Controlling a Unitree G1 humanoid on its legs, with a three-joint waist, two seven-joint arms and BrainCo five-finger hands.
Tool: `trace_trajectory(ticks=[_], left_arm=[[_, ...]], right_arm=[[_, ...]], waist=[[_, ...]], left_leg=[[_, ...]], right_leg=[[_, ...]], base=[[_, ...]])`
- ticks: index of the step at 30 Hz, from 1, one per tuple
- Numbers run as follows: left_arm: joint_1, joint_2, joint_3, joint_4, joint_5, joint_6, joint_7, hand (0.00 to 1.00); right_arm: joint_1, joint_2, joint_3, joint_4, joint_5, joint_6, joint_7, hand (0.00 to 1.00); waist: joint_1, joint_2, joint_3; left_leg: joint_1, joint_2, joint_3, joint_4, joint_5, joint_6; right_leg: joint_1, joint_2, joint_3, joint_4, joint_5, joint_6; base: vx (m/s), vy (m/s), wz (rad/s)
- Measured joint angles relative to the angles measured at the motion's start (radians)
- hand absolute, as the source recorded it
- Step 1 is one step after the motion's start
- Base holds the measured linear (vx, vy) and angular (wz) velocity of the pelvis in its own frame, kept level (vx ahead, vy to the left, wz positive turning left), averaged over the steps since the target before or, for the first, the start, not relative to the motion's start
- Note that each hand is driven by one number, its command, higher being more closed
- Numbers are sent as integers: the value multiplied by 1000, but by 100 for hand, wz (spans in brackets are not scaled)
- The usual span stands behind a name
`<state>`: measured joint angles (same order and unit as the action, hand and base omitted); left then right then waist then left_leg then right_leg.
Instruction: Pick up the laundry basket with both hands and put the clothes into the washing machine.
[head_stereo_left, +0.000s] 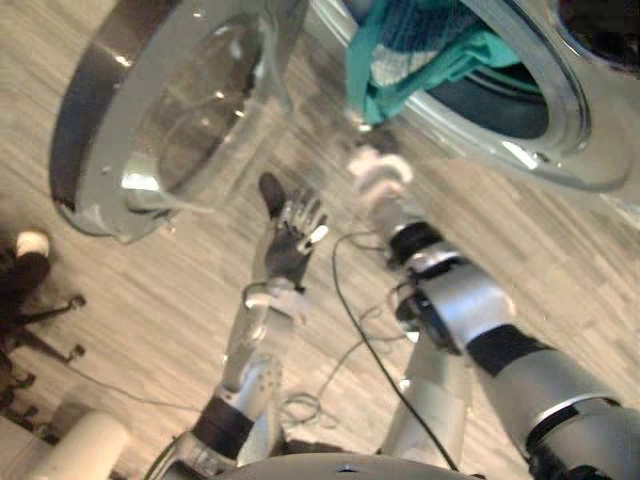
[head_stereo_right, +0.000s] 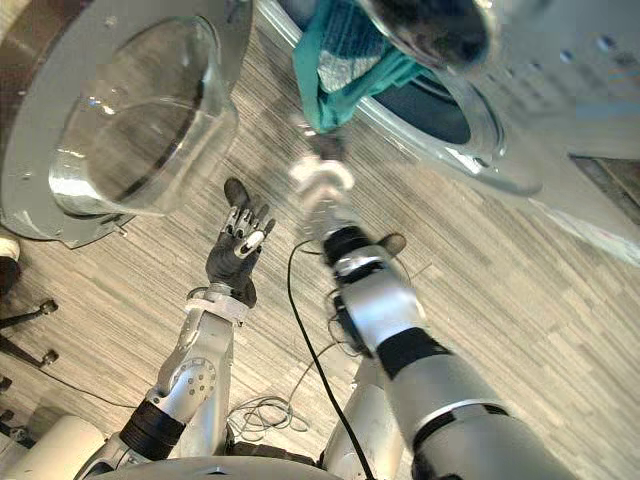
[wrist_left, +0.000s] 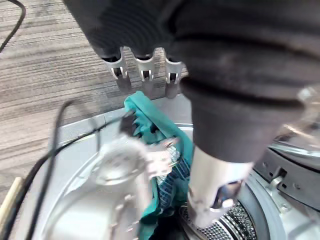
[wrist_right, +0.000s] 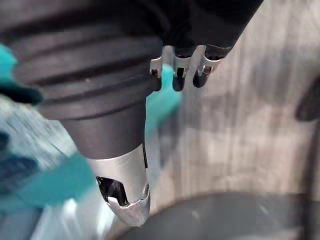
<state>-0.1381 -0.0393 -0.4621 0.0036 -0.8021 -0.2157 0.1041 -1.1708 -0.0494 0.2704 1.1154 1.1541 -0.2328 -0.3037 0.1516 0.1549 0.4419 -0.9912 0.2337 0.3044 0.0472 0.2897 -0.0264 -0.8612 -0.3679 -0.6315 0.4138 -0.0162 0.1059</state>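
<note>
A teal garment (head_stereo_left: 400, 55) drapes over the washing machine's (head_stereo_left: 575, 140) drum rim at 1 o'clock, its open door (head_stereo_left: 180, 120) at 10. The left hand (head_stereo_left: 290, 240) is splayed open. The right hand (head_stereo_left: 378, 177) is just beneath the garment; I cannot tell its grip.

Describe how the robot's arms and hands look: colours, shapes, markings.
Both are rounded silver-grey shells broken by black bands at the joints: the left arm slimmer in view, the right arm bulkier. The left hand has a dark palm and slim silver fingers with dark tips. The right hand looks pale silver, with a dark ribbed cover at its wrist.
</note>
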Motion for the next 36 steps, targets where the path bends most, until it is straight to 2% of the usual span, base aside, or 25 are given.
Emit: trace_trajectory(ticks=[3,6,9,10,12,13,14,20,28,29,36], left_arm=[[-4,-2,-5,19,-1,0,7,0],[-6,-3,-5,20,-3,-3,23,0],[-6,2,-4,20,-15,-3,24,0],[-6,4,-4,20,-19,-2,24,0],[-6,7,-6,17,-19,-3,24,0],[-6,10,-9,16,-19,-4,23,0],[-6,14,-11,16,-19,-3,23,0],[-6,-2,-7,13,-19,-6,22,0],[-7,-7,30,8,-21,-25,26,0],[-7,-8,32,8,-22,-29,29,0],[-6,-16,85,-3,-41,-36,64,0]], right_arm=[[22,32,-4,2,45,-2,-2,0],[43,1,-7,13,59,-4,-7,0],[-1,-90,1,13,61,-4,-11,0],[-33,-154,1,10,60,-4,-12,0],[-63,-223,-2,6,57,-4,-13,0],[-83,-277,-15,4,66,23,-24,0],[-71,-294,-24,3,57,36,-34,0],[-60,-312,-88,0,14,32,-34,0],[-72,-329,-62,45,20,33,-24,0],[-75,-343,-39,45,21,39,-24,100],[-98,-394,-3,38,23,75,-28,100]], waist=[[18,-3,-4],[26,-9,-7],[25,-10,-6],[25,-10,-6],[25,-10,-6],[23,-10,-6],[21,-11,-6],[19,-12,-5],[19,-19,-4],[20,-19,-4],[19,-24,-2]], left_leg=[[-2,-20,-9,0,11,4],[-8,-49,-19,-23,16,10],[-27,-53,-30,-25,19,13],[-32,-53,-31,-28,22,14],[-33,-54,-32,-33,24,13],[-36,-54,-33,-34,25,12],[-37,-57,-35,-37,27,9],[-54,-68,-33,-66,46,10],[-55,-76,-32,-68,45,10],[-59,-78,-32,-69,45,10],[-88,-79,-32,-69,53,19]], right_leg=[[24,-21,-29,13,-11,12],[26,-44,-51,13,-13,15],[21,-46,-72,7,-12,17],[20,-47,-80,9,-12,17],[20,-48,-87,10,-12,17],[19,-48,-91,12,-14,19],[18,-51,-92,14,-20,28],[-17,-64,-90,29,-25,30],[-19,-72,-89,30,-27,33],[-21,-74,-91,31,-27,33],[-42,-71,-97,23,-23,36]], base=[[70,-59,44],[78,-26,27],[64,-27,8],[38,-27,5],[42,-36,4],[46,-42,7],[38,-36,8],[39,-30,3],[44,-28,2],[32,-16,4],[35,-21,-1]])
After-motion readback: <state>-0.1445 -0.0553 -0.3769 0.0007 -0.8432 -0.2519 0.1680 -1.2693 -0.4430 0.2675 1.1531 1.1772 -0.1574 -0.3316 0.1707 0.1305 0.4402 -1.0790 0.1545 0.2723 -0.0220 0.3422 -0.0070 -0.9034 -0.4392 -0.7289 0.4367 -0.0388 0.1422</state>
